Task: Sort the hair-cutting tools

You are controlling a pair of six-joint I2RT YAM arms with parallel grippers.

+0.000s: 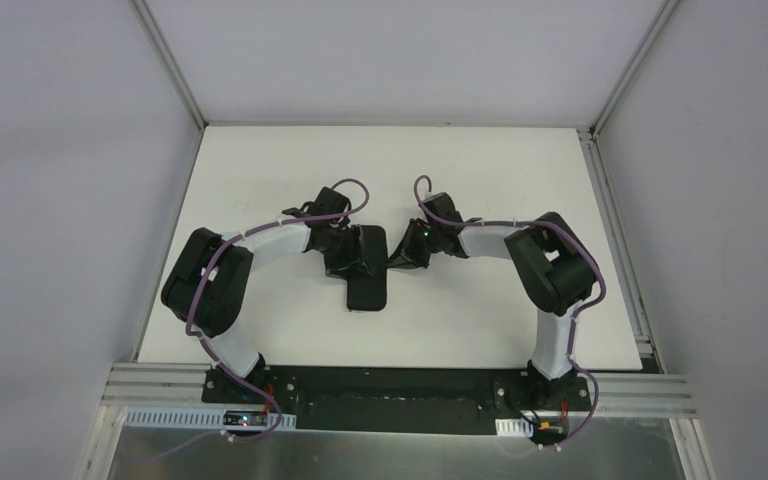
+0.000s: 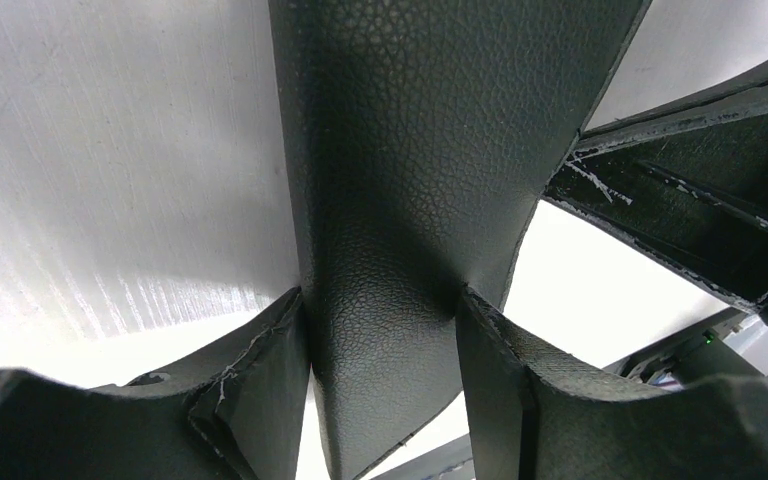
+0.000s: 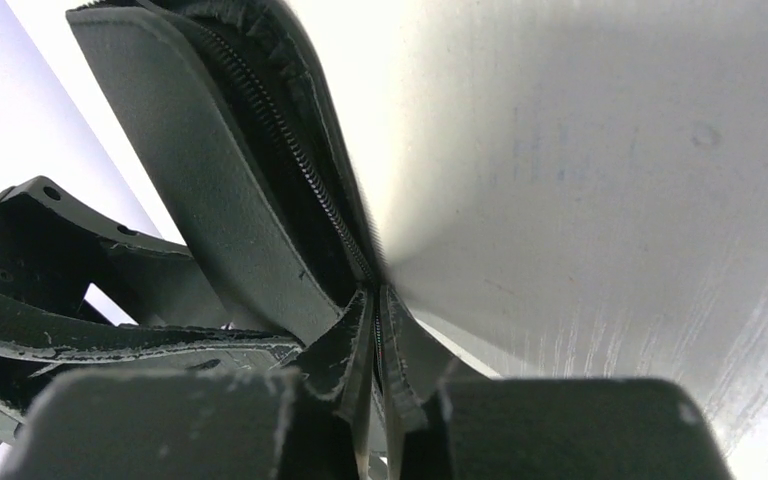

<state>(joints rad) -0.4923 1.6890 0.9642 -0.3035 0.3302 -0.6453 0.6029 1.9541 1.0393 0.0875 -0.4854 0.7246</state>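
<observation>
I can't make out the hair-cutting tools in any view. The black zip case (image 1: 368, 288) lies in the middle of the table (image 1: 260, 180). My left gripper (image 2: 385, 330) clasps its body, and my right gripper (image 3: 372, 330) is pinched tight on the edge by the zipper (image 3: 300, 150).
</observation>
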